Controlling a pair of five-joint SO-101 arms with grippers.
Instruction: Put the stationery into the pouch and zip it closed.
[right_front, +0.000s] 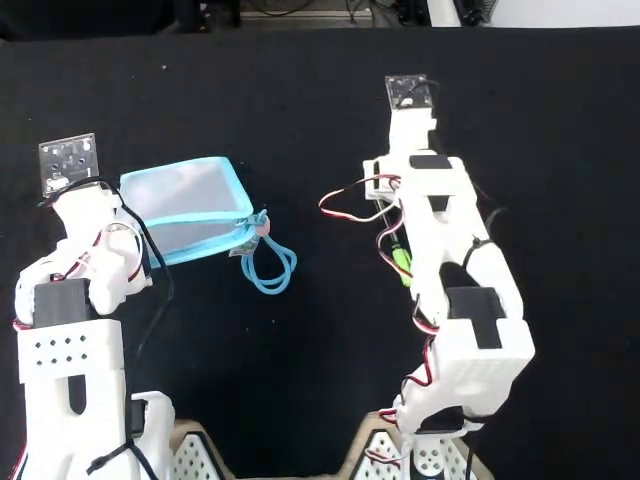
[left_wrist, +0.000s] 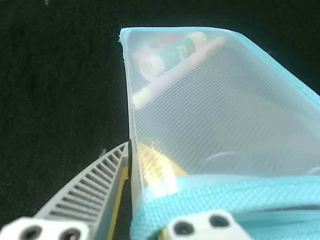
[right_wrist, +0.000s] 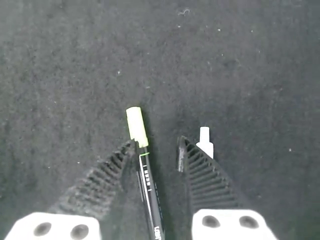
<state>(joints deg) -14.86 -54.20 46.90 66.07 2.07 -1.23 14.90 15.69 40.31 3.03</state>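
A translucent light-blue pouch (right_front: 190, 208) lies at the left, its zip end with a blue cord loop (right_front: 268, 265) facing the middle of the table. Through its mesh wall (left_wrist: 215, 115) I see several items inside, among them a white stick (left_wrist: 150, 62) and something yellow (left_wrist: 155, 165). My left gripper (left_wrist: 131, 167) is shut on the pouch's end edge. A pen with a lime-green cap (right_wrist: 136, 126) and black body lies on the cloth, its cap peeking out under the right arm (right_front: 402, 262). My right gripper (right_wrist: 157, 146) stands open astride the pen, which rests against one finger (right_wrist: 112, 170).
Black cloth (right_front: 320, 110) covers the whole table. A small white tip (right_wrist: 204, 139) pokes out beside the right gripper's other finger. The right arm's body (right_front: 450, 240) stretches over the middle right. Red and white cables (right_front: 345, 205) hang off it.
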